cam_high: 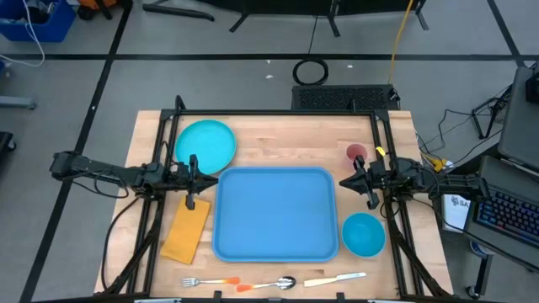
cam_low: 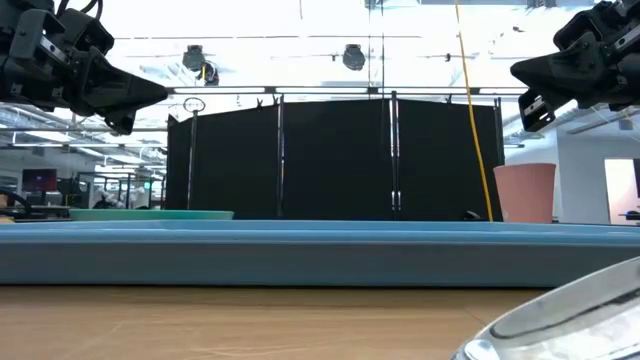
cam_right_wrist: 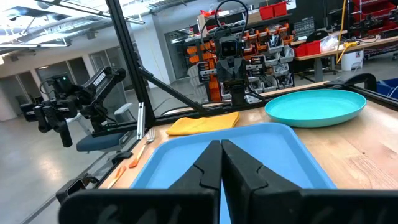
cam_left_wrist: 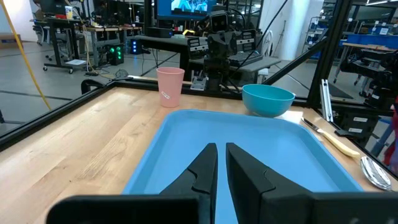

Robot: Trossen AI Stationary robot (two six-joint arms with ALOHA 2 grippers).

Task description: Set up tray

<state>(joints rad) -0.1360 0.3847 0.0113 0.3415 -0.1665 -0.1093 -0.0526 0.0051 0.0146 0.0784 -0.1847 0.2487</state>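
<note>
Tableware laid out on light wooden table (cam_high: 278, 139), read from the high view, 9 o'clock side across to 3 o'clock.

Left gripper (cam_high: 193, 181) hovers at the tray's 9 o'clock edge, above the table; fingers pressed nearly together, only a thin slit between them in the left wrist view (cam_left_wrist: 221, 171).

Folded yellow cloth napkin (cam_high: 186, 230) lies just beside the tray at 8 o'clock. Round teal plastic plate (cam_high: 205, 144) sits at the tray's 11 o'clock corner, near but apart.

Large medium-blue rectangular plastic tray with rounded corners and raised rim (cam_high: 275, 213) lies flat at table centre, nothing on it.

Along the 6 o'clock edge of the table: metal fork with orange handle (cam_high: 210, 281), metal spoon with orange handle (cam_high: 271, 284), cream-handled knife (cam_high: 335, 279), in a row.

Small round blue bowl (cam_high: 364, 234) sits just beside the tray at 4 o'clock. Pink plastic cup (cam_high: 356, 154) stands upright at 1 o'clock.

Right gripper (cam_high: 363, 182) hovers at the tray's 3 o'clock edge, fingers pressed together (cam_right_wrist: 219, 168).
</note>
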